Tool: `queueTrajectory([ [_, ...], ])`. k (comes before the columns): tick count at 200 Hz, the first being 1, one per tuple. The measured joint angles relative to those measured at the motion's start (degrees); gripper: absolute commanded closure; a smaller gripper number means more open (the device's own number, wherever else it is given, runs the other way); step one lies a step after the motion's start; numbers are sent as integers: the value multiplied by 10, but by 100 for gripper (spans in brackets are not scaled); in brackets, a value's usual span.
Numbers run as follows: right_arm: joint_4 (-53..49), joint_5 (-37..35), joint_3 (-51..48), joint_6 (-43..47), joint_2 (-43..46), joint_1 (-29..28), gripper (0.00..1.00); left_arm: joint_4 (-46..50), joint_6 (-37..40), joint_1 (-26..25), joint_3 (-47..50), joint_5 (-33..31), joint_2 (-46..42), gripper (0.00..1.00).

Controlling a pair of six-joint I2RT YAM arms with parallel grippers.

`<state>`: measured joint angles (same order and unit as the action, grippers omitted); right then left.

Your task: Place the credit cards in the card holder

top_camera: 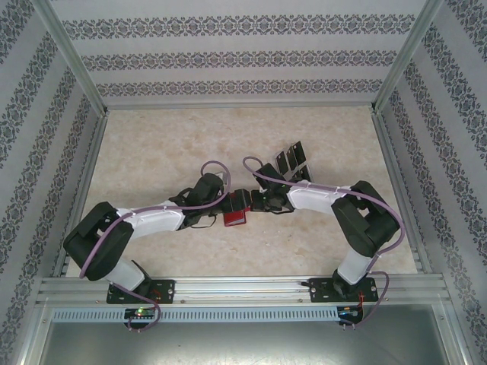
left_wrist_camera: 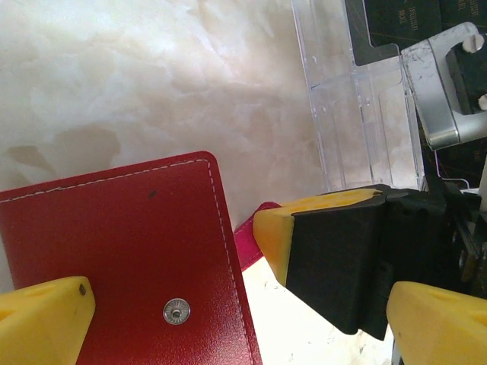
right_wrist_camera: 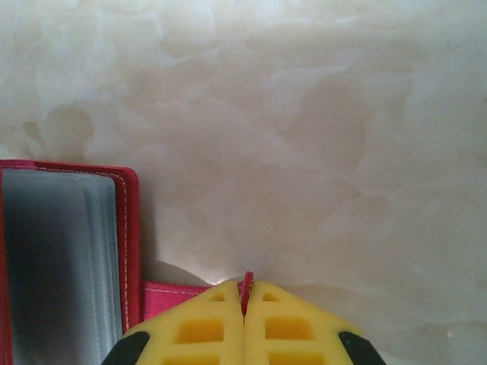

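— Yellow fingers of the right gripper are pinched shut on the clasp tab of the card holder, held mid-table.
— Nothing is judged stowed yet: credit cards are seen in the clear stand, left gripper is spread open.

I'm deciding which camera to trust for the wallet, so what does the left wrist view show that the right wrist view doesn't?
Left wrist: the card holder's outer red cover with its metal snap, plus the clear plastic stand with black credit cards in it. Right wrist: the card holder's greyish inside, and the right gripper shut on the pink clasp tab. Both: the stitched red edge, the clasp tab and the marbled table.
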<state>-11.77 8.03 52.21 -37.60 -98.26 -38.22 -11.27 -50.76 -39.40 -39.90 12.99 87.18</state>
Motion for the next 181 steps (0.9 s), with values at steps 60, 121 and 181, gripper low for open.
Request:
queueTrajectory([
  [60,12,7,-2,0,20,1,100,38,1,-3,-3,-60,-76,0],
  [121,14,17,-9,5,20,2,100,235,43,27,-80,-173,-154,0],
  [181,14,32,-10,17,20,5,100,355,134,57,-88,-185,-66,0],
])
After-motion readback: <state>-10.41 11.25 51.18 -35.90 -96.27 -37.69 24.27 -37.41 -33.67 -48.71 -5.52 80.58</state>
